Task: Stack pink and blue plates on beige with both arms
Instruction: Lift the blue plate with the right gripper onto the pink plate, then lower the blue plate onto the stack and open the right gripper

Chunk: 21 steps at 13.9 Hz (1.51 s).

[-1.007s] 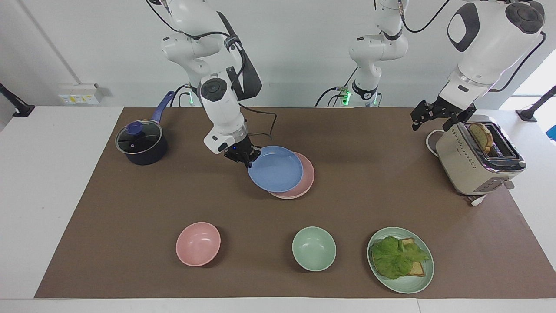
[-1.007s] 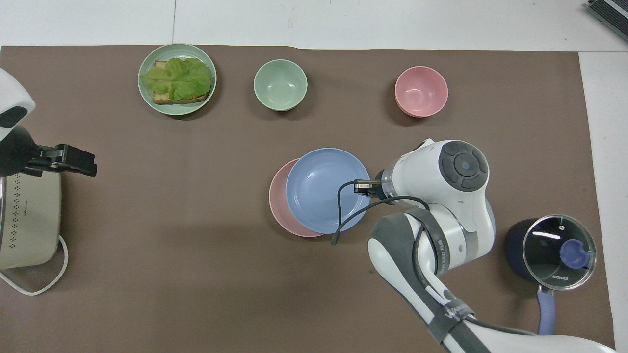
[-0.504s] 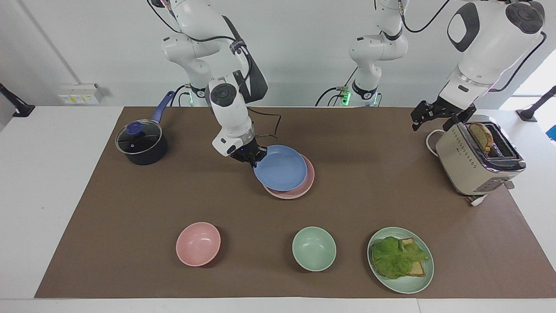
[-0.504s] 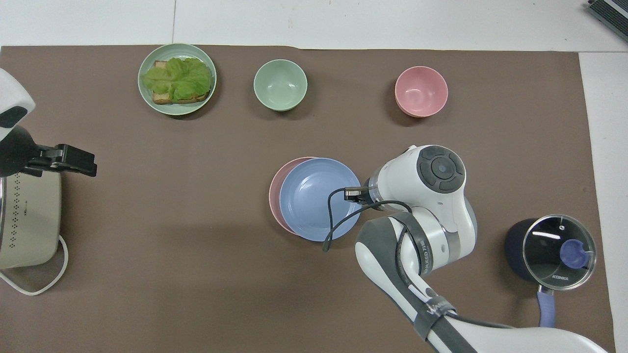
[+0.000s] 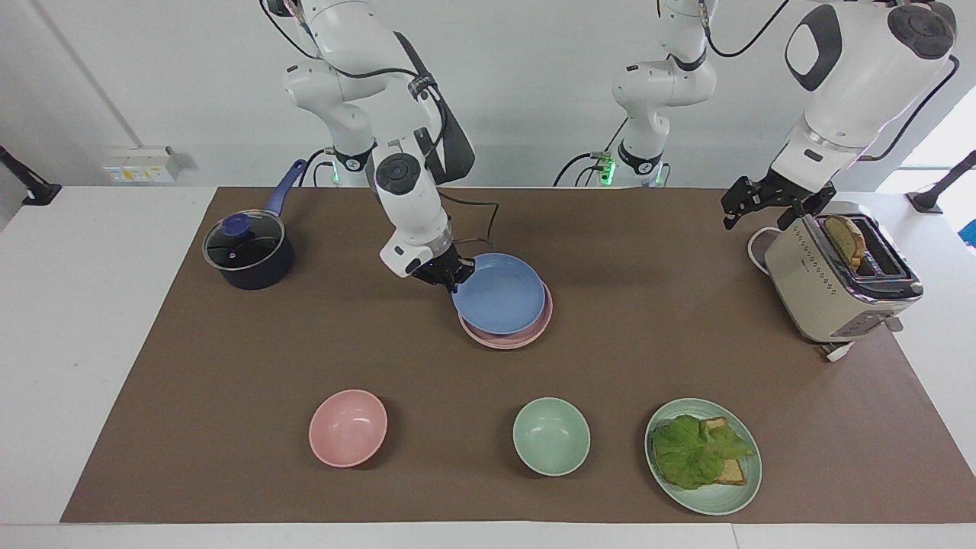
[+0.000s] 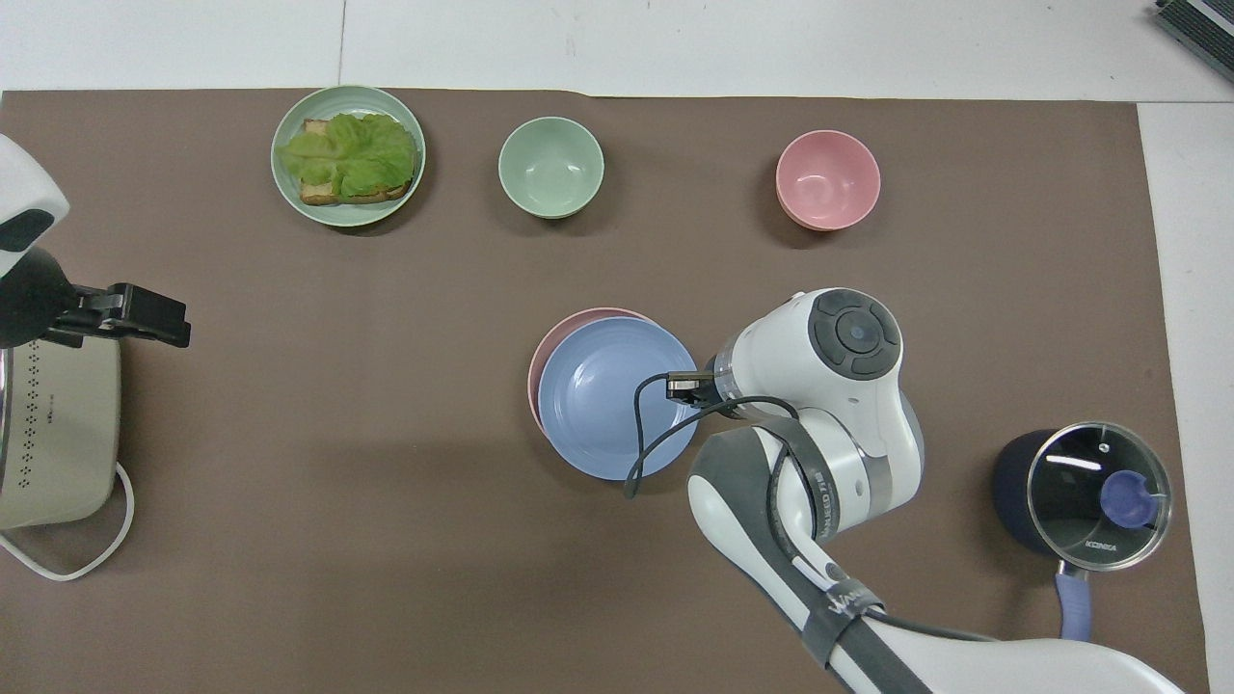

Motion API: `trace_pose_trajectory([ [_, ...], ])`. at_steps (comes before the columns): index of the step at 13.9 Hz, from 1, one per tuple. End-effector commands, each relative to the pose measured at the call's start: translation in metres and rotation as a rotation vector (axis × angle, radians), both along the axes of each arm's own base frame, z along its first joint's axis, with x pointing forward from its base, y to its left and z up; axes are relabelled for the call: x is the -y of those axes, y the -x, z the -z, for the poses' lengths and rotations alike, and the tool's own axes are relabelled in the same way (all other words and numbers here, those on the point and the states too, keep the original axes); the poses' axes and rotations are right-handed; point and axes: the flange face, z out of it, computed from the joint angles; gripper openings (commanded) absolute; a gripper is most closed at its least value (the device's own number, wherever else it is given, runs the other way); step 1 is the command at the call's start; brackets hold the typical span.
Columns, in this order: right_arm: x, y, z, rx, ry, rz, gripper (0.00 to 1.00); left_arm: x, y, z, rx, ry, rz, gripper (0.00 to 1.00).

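The blue plate (image 5: 499, 293) (image 6: 607, 395) hangs low over the pink plate (image 5: 518, 338) (image 6: 578, 320) at the middle of the brown mat and covers nearly all of it. I cannot tell whether the two touch. My right gripper (image 5: 450, 280) (image 6: 696, 387) is shut on the blue plate's rim at the side toward the right arm's end. The pink plate shows only as a thin crescent. The beige plate is hidden or out of view. My left gripper (image 5: 762, 206) (image 6: 145, 316) waits open in the air beside the toaster, holding nothing.
A beige toaster (image 5: 839, 278) with a bread slice stands at the left arm's end. A dark pot with a glass lid (image 5: 248, 252) stands at the right arm's end. Farther from the robots sit a pink bowl (image 5: 348, 427), a green bowl (image 5: 550, 436) and a green plate (image 5: 743, 488) with lettuce on toast.
My right gripper has carried the blue plate toward the left arm's end and lower, so it now covers more of the pink plate. The left arm has not moved.
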Motion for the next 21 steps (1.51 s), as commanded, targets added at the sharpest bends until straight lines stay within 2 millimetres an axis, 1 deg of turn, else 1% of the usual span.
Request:
trace_pose_trajectory([
  [1,-0.0052,-0.0038,-0.0016,0.017,-0.030,0.007,0.00,-0.0026,-0.0003,-0.0045,0.006,-0.005,0.007,1.00],
  [6,-0.0074,-0.0136,-0.0039,0.052,-0.043,0.014,0.00,-0.0027,-0.0002,-0.0038,0.004,-0.006,0.007,1.00],
  [15,-0.0117,-0.0100,-0.0020,0.049,-0.043,-0.006,0.00,-0.0035,-0.0003,-0.0038,0.004,-0.006,0.006,1.00],
  [16,-0.0125,-0.0096,-0.0020,0.050,-0.044,-0.012,0.05,-0.0027,-0.0002,-0.0038,0.004,-0.006,0.007,1.00],
  [18,-0.0125,-0.0095,-0.0018,0.048,-0.043,-0.012,0.28,-0.0035,-0.0003,-0.0038,0.004,-0.006,0.006,1.00],
  [19,-0.0116,-0.0097,-0.0017,0.047,-0.043,-0.012,0.35,-0.0035,-0.0003,-0.0038,0.004,-0.006,0.006,1.00],
  [20,-0.0129,-0.0106,-0.0030,0.052,-0.044,-0.014,0.51,-0.0035,-0.0003,-0.0038,0.004,-0.006,0.006,1.00],
  [21,-0.0131,-0.0113,-0.0049,0.057,-0.046,-0.014,0.71,-0.0027,-0.0003,-0.0045,0.006,-0.005,0.007,1.00],
])
